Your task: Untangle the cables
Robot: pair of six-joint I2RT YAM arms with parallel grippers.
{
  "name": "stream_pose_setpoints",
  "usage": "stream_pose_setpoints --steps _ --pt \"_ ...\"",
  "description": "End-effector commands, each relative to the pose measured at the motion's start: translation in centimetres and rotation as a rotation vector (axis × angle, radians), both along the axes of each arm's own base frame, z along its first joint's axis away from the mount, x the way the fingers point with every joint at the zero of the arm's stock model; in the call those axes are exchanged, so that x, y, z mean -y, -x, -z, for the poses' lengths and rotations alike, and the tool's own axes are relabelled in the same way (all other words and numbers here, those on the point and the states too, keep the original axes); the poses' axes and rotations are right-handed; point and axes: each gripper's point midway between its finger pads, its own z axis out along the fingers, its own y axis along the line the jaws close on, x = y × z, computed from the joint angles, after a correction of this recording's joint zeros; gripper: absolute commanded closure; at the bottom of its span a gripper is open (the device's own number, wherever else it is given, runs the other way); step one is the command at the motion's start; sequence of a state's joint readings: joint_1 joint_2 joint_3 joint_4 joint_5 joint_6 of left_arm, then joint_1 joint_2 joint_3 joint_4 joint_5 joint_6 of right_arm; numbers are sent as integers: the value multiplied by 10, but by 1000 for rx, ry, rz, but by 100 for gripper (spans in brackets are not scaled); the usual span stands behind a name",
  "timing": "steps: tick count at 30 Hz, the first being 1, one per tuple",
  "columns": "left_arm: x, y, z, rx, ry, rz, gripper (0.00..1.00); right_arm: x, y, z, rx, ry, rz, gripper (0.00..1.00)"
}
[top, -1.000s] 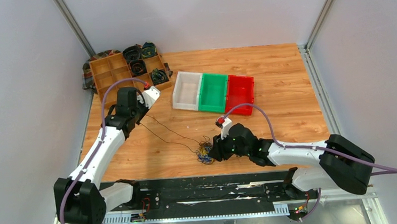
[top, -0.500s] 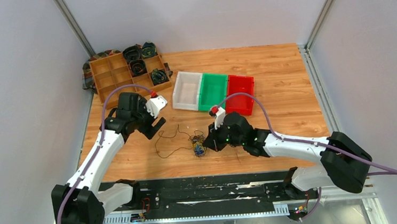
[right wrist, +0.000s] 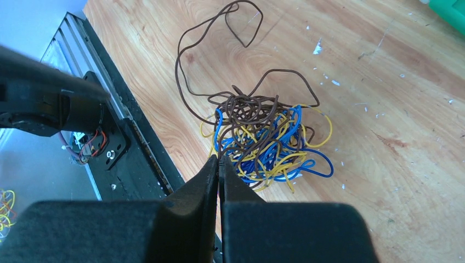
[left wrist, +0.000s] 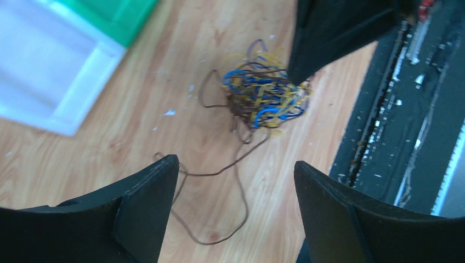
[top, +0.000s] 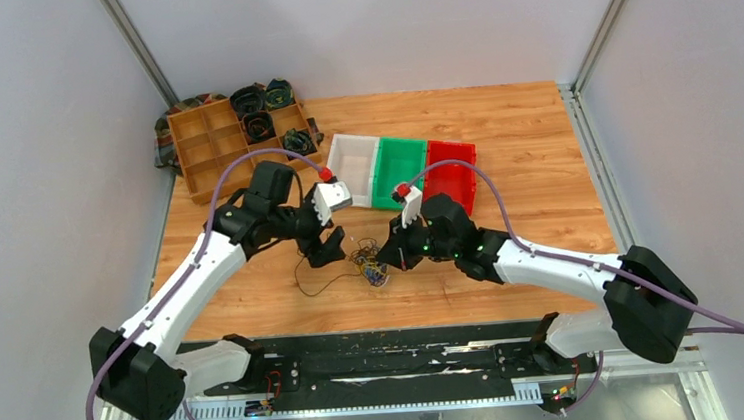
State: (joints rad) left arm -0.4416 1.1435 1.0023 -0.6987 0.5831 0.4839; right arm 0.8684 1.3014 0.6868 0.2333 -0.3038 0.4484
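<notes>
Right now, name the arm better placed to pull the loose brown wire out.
Left. The left gripper, open, hovers over the slack loop of the brown wire. The right gripper is shut at the edge of the cable tangle, likely anchoring it.

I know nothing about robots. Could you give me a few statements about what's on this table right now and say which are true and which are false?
1. The tangle of cables lies on the wooden table. True.
2. The left tool is open and holds nothing. True.
3. The right tool has its fingers spread wide. False: they are pressed together, tips at the tangle's edge.
4. The tangle is all one colour. False: it mixes blue, yellow and brown wires.
5. A loose brown wire trails out of the tangle across the table. True.
</notes>
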Motion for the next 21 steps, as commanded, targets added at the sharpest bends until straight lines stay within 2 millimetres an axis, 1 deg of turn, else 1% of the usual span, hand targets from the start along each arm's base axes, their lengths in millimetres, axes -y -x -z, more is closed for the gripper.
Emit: stream_pose_setpoints --steps 1,3,5,8,13,16,21 --pt "24 21 12 -70 -8 114 20 4 -7 -13 -6 -47 16 99" --pt "31 21 23 -85 -38 132 21 4 -5 -8 -28 -59 9 99" --pt "38 16 31 -105 -45 125 23 1 -3 -3 -45 -77 -5 99" --pt "48 3 44 -97 -60 120 26 -4 2 3 -73 -102 -29 99" --pt "57 -16 62 -68 -69 98 34 -6 4 13 -100 -109 -34 99" --pt "60 -18 73 -79 -76 104 35 -5 2 17 -103 -108 -26 99" --pt "60 -14 95 -120 -101 123 37 2 -1 24 -114 -103 -3 99"
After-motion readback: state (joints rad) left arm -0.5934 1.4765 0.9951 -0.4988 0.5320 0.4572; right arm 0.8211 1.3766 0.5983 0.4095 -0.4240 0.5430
